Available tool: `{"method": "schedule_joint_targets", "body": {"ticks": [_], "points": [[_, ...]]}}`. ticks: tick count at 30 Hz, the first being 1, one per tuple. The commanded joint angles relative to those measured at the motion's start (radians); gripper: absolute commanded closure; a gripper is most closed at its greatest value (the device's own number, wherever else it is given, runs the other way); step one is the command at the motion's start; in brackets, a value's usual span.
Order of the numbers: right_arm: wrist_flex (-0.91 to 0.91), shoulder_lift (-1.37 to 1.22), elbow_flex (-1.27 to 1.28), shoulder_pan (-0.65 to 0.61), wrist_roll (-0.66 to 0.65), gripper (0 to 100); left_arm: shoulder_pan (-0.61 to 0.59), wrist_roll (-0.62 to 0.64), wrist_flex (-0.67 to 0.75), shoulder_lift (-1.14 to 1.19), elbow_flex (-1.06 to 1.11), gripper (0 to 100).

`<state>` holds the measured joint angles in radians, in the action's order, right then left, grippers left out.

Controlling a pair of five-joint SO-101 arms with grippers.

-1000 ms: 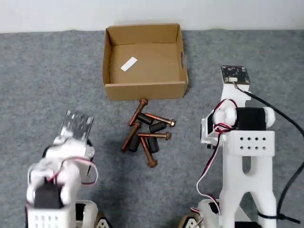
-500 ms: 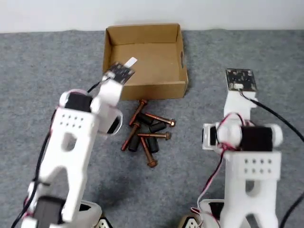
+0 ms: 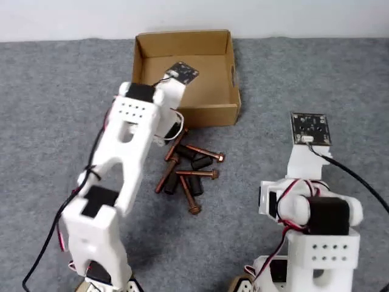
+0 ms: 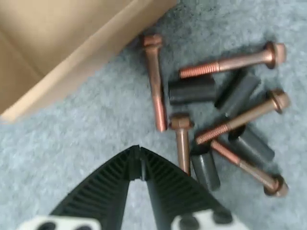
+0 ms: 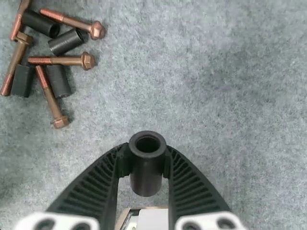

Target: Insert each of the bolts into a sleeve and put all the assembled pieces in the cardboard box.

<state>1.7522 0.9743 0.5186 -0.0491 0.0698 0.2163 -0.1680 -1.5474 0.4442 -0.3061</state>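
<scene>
Several copper bolts [image 3: 200,151] and black sleeves [image 3: 196,184] lie in a loose pile on the grey carpet, just in front of the cardboard box [image 3: 185,114]. My left arm [image 3: 137,121] stretches over the pile's left side toward the box front. Its gripper [image 4: 139,152] is shut and holds nothing, hovering beside a bolt [image 4: 182,141] and a sleeve [image 4: 205,168]. At the right of the table, my right gripper [image 5: 146,151] is shut on an upright black sleeve [image 5: 146,168] with its bore facing the camera, well away from the pile [image 5: 48,62].
The box [image 4: 57,52] is open on top, with its front wall close to the nearest bolt head [image 4: 152,40]. Bare carpet [image 3: 55,109] spreads to the left of the pile and between the pile and the right arm [image 3: 310,207].
My left arm came down from the front left and swung forward over the pile's left side, toward the box front. The right arm drew back toward the near edge.
</scene>
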Motion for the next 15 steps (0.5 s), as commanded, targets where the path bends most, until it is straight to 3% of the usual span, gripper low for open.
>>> {"method": "schedule_joint_targets", "body": {"ticks": [1,10,15], "points": [[0.027,0.028,-0.008,0.008,0.003,98.9,0.026,0.000,0.015,0.086,-0.148,99],[0.027,0.030,-0.008,0.008,0.003,98.9,0.037,0.035,0.014,0.336,-0.427,99],[0.028,0.030,-0.008,0.008,0.003,98.9,0.038,0.040,0.012,0.404,-0.486,93]]}}
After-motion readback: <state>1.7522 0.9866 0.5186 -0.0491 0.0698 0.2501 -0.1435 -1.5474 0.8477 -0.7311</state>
